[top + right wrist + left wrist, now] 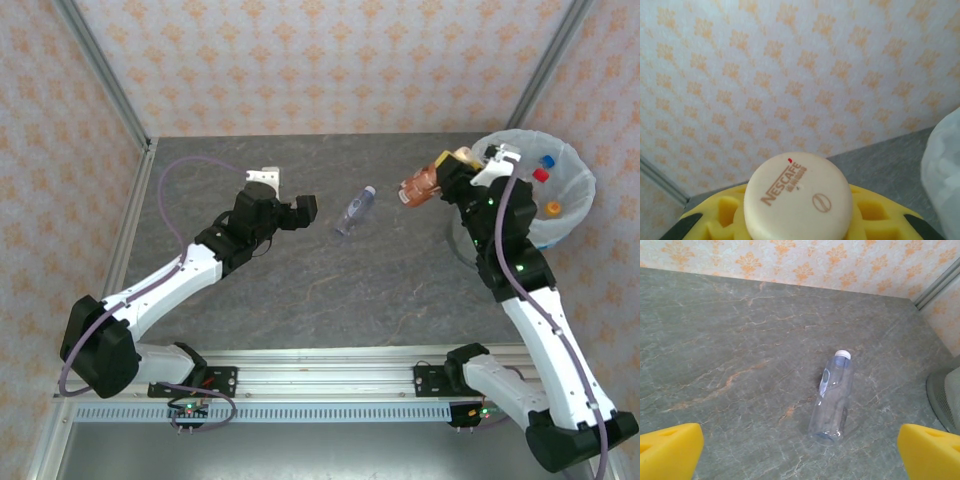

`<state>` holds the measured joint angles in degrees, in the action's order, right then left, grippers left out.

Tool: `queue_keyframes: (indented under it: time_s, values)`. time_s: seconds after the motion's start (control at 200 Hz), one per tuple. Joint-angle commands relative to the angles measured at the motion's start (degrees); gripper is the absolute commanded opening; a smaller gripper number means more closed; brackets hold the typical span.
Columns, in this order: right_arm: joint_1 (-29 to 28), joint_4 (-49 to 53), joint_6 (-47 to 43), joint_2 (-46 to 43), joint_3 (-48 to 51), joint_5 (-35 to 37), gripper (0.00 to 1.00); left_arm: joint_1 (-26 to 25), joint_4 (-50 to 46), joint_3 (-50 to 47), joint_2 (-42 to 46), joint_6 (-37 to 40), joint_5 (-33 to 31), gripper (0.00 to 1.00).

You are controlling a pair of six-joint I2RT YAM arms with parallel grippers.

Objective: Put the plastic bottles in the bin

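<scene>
Noted right gripper [447, 172] clamped on tan-capped bottle [420, 187], held just beside bin [585, 190] rim at table's [300, 290] far right corner. Observed left gripper [288, 195] wide open, gripping nothing, near table centre. Recorded clear bottle [355, 210] lying on its side just right of it, apart from pads [670, 450]. Counted three caps [541, 175] inside bin.

The top camera looks down from high up on the whole counter [300, 290]. The left wrist camera looks low across it. Both show the bottle [832, 400] ahead of the left gripper [800, 455]. The right wrist camera sits close behind a cap [800, 195], facing the wall [790, 75].
</scene>
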<state>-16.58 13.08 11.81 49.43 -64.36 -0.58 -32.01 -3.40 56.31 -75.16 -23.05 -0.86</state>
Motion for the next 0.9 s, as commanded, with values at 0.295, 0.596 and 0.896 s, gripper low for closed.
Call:
queue_keyframes:
  time_s: [0.295,0.596,0.896]
  values:
    - [0.2,-0.4,-17.3,-7.4,-0.7,17.1,0.00,-0.2,2.8,-0.3,-0.7,-1.3,-1.4,1.00]
    - [7.8,2.6,-21.9,-5.6,-3.4,19.7,0.00,-0.2,7.5,-1.3,-2.0,-1.1,1.1,1.00]
    - [18.8,3.8,-24.3,-0.3,-6.3,21.1,0.04,-0.2,5.8,-1.8,-1.8,1.0,0.3,1.00]
